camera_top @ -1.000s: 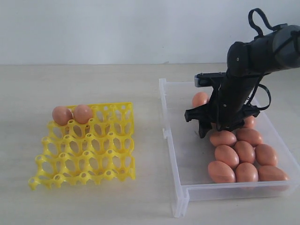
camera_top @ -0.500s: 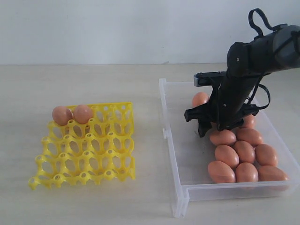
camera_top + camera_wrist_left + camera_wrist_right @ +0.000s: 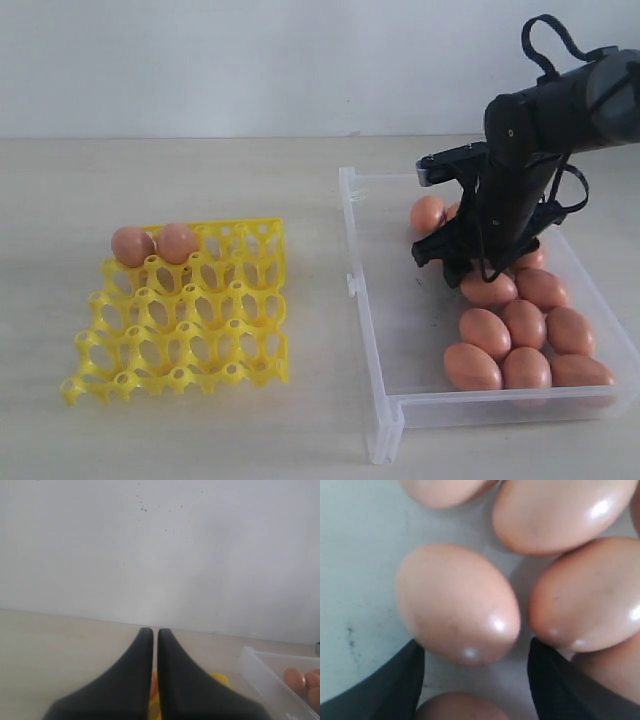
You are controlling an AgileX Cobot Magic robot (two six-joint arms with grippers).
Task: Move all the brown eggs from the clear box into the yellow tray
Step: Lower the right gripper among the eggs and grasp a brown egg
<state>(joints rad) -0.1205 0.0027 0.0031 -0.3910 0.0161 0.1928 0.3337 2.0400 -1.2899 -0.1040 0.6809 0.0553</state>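
Note:
Two brown eggs (image 3: pixel 132 245) sit in the back-left cups of the yellow tray (image 3: pixel 180 310). Several more brown eggs (image 3: pixel 485 333) lie in the clear box (image 3: pixel 372 330) on the right. My right gripper (image 3: pixel 470 270) is down inside the box among them, and it is open. In the right wrist view its fingers (image 3: pixel 395 685) stand to either side of the near end of one egg (image 3: pixel 457 602), without holding it. My left gripper (image 3: pixel 155 632) is shut with nothing in it, and it is out of the exterior view.
The tray and the box rest on a pale tabletop (image 3: pixel 300 180) with a white wall behind. Other eggs (image 3: pixel 585 595) crowd right beside the right gripper's fingers. The left wrist view catches a corner of the clear box (image 3: pixel 255 662).
The right arm has shifted a little to the right within the box, now covering part of the egg below it. Its jaws stay equally wide. Nothing was picked up.

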